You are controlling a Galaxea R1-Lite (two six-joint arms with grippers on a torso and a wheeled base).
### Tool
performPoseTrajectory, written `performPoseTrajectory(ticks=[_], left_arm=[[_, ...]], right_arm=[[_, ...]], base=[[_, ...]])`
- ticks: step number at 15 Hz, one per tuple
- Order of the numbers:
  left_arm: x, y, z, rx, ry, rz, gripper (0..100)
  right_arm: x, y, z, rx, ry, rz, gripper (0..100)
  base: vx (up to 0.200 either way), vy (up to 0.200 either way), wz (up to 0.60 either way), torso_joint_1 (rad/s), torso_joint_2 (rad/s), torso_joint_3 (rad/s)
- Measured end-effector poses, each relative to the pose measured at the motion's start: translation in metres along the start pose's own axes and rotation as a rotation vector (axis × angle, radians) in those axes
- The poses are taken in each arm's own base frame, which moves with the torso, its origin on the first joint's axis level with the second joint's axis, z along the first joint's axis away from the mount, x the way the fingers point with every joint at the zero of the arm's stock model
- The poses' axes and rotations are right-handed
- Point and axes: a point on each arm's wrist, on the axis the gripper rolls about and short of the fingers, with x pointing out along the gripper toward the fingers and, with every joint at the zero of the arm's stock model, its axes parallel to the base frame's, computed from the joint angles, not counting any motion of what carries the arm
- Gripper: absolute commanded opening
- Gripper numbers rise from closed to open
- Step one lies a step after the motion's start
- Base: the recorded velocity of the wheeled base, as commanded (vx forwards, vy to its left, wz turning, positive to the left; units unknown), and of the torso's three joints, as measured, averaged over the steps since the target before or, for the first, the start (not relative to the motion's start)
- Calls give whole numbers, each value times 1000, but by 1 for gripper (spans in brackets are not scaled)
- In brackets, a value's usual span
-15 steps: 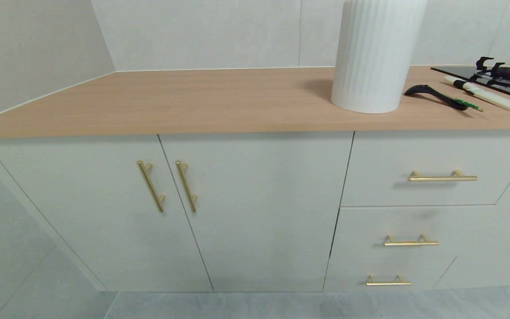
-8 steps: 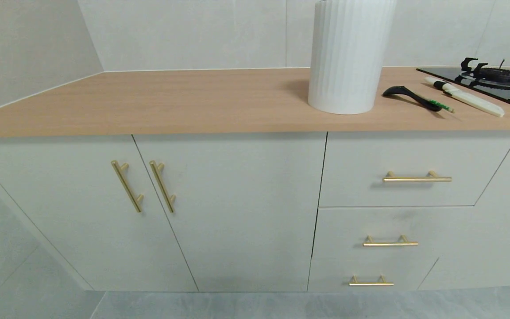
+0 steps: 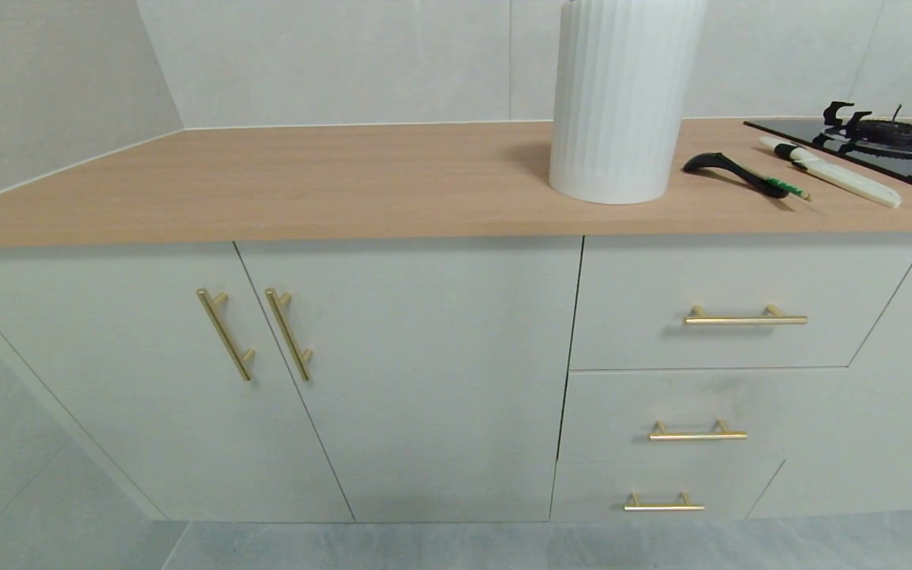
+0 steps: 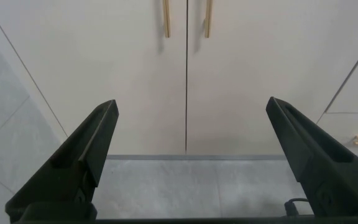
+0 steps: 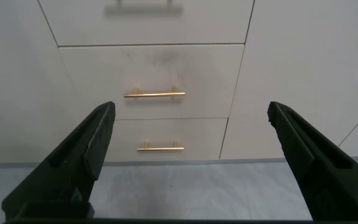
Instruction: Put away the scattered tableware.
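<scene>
On the long brown wooden counter (image 3: 305, 182) I count one tall white pot with ribbed sides (image 3: 618, 103), one black plastic spoon (image 3: 733, 172), one thin green stick (image 3: 790, 190) and one long white knife-shaped tool with a dark band (image 3: 836, 172). There is one black stove (image 3: 891, 134) at the far right.

Under the counter are two pale cupboard doors (image 3: 440, 380) and three pale drawers (image 3: 741, 269). That makes five gold bar handles: two upright ones side by side on the doors (image 3: 226, 333) and one flat one on each drawer (image 3: 745, 318).

The left gripper (image 4: 191, 107) is low down in front of the two doors. Its two dark fingers (image 4: 92, 149) are spread very wide and have nothing between them. The right gripper (image 5: 191, 109) is low down in front of the drawers. Its fingers (image 5: 86, 155) are spread just as wide and hold nothing. Neither one touches the cupboard.

The spoon, stick and white tool lie flat between the pot and the stove. The stick sits at the end of the spoon's handle, near the counter's front edge. The white tool lies just beside the stove's edge. The pot stands close to the front edge too. From the pot, the wood runs wide over to the side wall. Grey floor (image 4: 185, 186) shows between the left gripper's fingers and the doors.
</scene>
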Motion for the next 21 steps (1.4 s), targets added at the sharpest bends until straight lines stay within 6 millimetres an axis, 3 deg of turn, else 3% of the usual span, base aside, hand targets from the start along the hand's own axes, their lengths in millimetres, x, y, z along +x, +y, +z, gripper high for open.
performPoseTrajectory(ticks=[5, 7, 9, 12, 16, 18, 21], left_arm=[[0, 0, 0, 0, 0, 0, 100], [0, 0, 0, 0, 0, 0, 100], [0, 0, 0, 0, 0, 0, 100], [0, 0, 0, 0, 0, 0, 100], [0, 0, 0, 0, 0, 0, 100], [0, 0, 0, 0, 0, 0, 100], [0, 0, 0, 0, 0, 0, 100]], right_arm=[[-1, 0, 5, 3, -6, 9, 100], [-6, 0, 33, 24, -69, 44, 100], [3, 0, 52, 26, -8, 95, 100], [40, 3, 74, -1, 201, 143, 100], [119, 15, 91, -32, 489, 196, 100], [163, 23, 85, -42, 588, 209, 100], [221, 33, 59, -50, 663, 217, 100]], base=[[0, 0, 0, 0, 0, 0], [0, 0, 0, 0, 0, 0], [0, 0, 0, 0, 0, 0], [0, 0, 0, 0, 0, 0], [0, 0, 0, 0, 0, 0], [0, 0, 0, 0, 0, 0], [0, 0, 0, 0, 0, 0]])
